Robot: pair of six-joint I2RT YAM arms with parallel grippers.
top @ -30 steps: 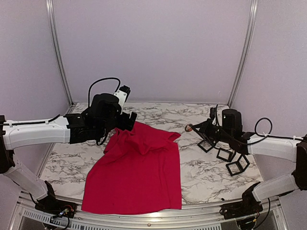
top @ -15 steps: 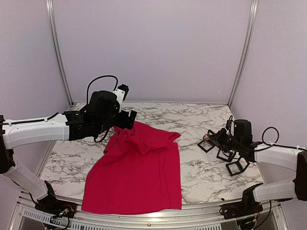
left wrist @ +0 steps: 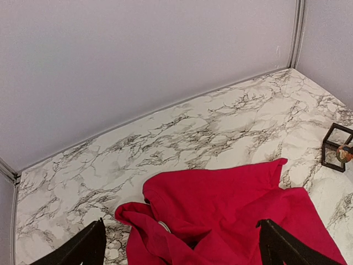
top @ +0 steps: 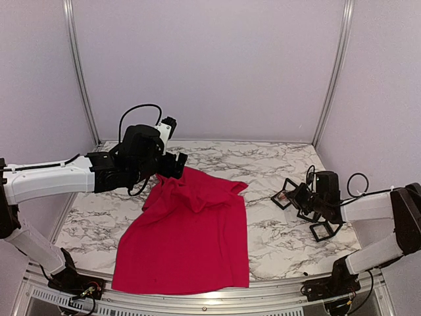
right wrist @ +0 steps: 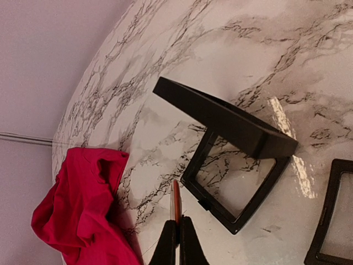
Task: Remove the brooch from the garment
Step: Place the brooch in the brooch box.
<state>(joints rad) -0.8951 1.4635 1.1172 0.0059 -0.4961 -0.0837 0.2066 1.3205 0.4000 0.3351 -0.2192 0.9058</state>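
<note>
Marble tabletop (top: 263,164): right fingers (right wrist: 167,248), pinching the brooch (left wrist: 345,153), now lower by black frames (right wrist: 231,124); left fingers (left wrist: 83,248) wide, empty.

No legible text or labels.

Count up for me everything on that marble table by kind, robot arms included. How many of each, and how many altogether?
Bright red short-sleeved T-shirt: 1
Small black open cube frames: 3
Small round brooch, pinched in the right gripper: 1
White-and-black robot arms: 2
Total: 7
</note>
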